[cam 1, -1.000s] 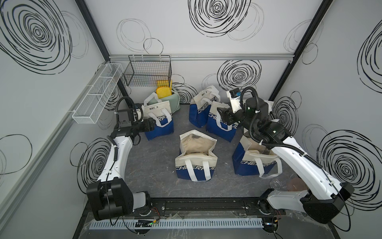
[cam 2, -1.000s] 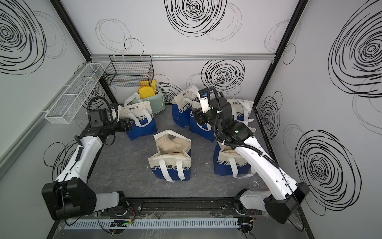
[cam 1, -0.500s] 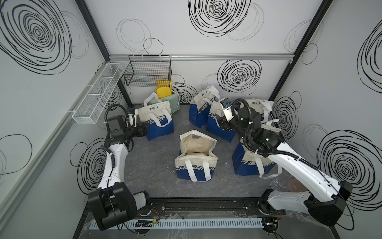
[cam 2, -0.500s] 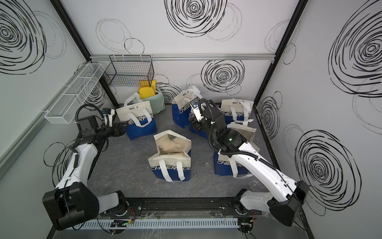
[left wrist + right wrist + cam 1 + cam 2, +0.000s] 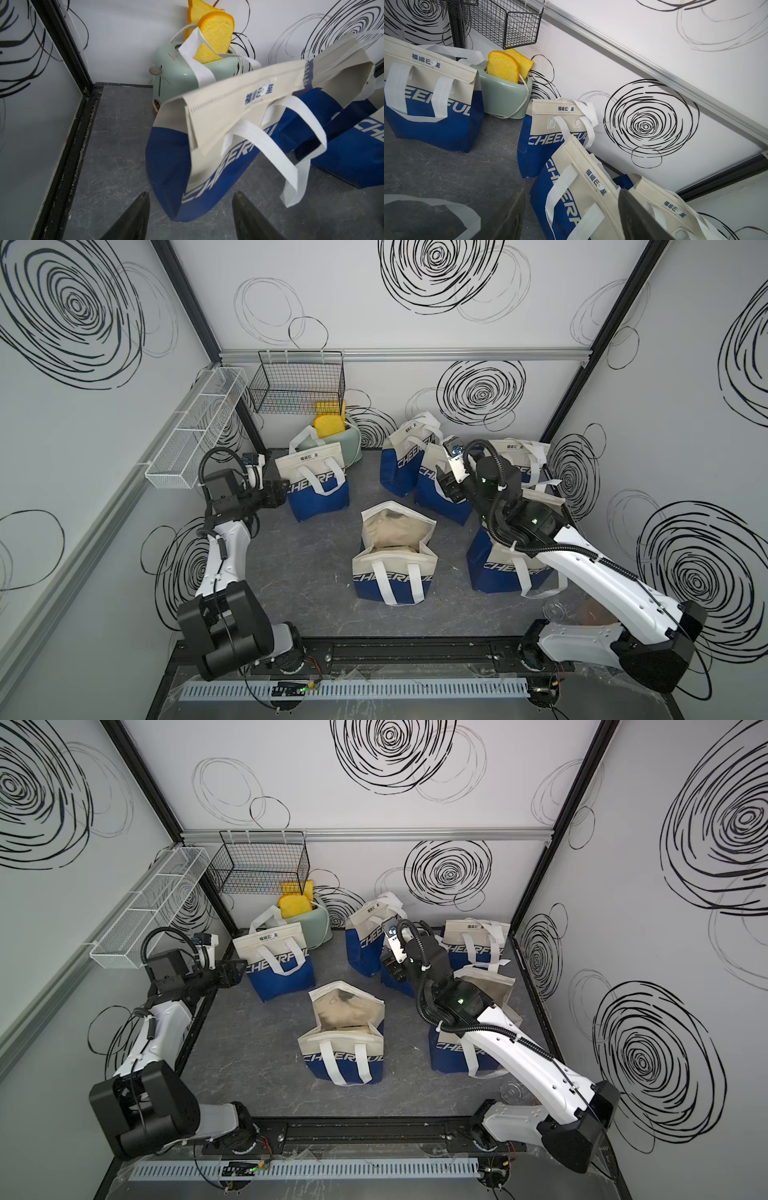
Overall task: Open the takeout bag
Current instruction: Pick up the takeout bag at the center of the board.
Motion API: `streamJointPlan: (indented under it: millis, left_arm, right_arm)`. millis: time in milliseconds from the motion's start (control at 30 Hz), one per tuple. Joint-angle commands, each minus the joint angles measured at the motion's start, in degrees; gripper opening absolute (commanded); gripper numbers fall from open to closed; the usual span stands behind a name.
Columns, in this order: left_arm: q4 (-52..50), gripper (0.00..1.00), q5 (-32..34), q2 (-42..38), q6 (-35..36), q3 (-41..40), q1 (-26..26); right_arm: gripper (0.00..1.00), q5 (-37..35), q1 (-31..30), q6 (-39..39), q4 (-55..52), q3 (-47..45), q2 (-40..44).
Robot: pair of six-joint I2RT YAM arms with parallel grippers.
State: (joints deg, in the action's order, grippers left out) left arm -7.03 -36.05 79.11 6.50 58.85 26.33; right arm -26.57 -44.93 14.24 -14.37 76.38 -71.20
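Several blue-and-cream takeout bags stand on the grey floor. The middle bag [image 5: 395,556] [image 5: 343,1027] gapes open at the top. A closed bag [image 5: 318,485] [image 5: 228,128] with its flap folded over stands at the left. My left gripper [image 5: 279,497] [image 5: 191,195] is open just beside that bag's near corner, apart from it, holding nothing. My right gripper [image 5: 446,485] [image 5: 571,193] is open above another closed bag [image 5: 440,493] [image 5: 577,207] at the back, without gripping it.
A mint toaster [image 5: 345,445] with yellow bread slices [image 5: 328,425] sits in the back left corner behind the left bag. A black wire basket [image 5: 299,383] and a white rack [image 5: 195,435] hang on the walls. More bags [image 5: 511,572] [image 5: 515,456] crowd the right side.
My left gripper has drawn back from the left bag toward the left wall. My right arm has dropped lower and pulled slightly toward the front.
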Motion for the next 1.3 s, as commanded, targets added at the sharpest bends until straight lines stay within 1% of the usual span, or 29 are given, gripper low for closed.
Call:
streamJointPlan:
  millis: [0, 267, 500, 667, 833, 1000, 1167, 1200, 1267]
  left_arm:
    - [5.61, 0.66, -3.39, 1.76, 1.05, 2.79, 0.56]
    - [4.75, 0.64, -5.27, 4.98, 4.19, 2.04, 1.97]
    - [3.13, 0.6, -10.55, 8.3, 8.2, 2.1, 1.38]
    - [3.23, 0.59, -11.88, 10.45, 10.1, 2.92, 0.84]
    - [8.01, 0.53, -15.16, 12.33, 8.21, 3.29, -0.41]
    - [10.72, 0.47, -16.26, 13.0, 9.75, 3.42, -3.16]
    - [19.74, 0.46, -19.06, 11.01, 6.3, 0.18, -3.21]
    - [20.75, 0.44, -19.43, 10.68, 6.0, -0.21, -3.13]
    - [22.81, 0.38, -20.47, 10.28, 5.07, -1.02, -2.96]
  right_arm:
    - [0.73, -2.32, -0.34, 1.1, 1.52, 3.38, -1.1]
    - [0.73, -2.35, -0.34, 1.4, 1.37, 5.78, -3.77]
    - [0.72, -1.48, -0.34, 0.54, 0.93, 7.09, -5.39]
    - [0.72, -1.95, -0.34, 0.5, 0.08, 8.29, -6.05]
    - [0.72, -2.2, -0.38, 0.54, -0.45, 9.33, -6.84]
    - [0.72, -2.28, -0.34, 1.14, 0.17, 10.57, -8.37]
    - [0.72, -1.85, -0.34, 1.05, 0.19, 11.43, -9.57]
    - [0.72, -1.78, -0.34, 1.05, 0.25, 11.55, -9.79]
    - [0.72, -1.56, -0.34, 0.97, 0.22, 11.82, -10.14]
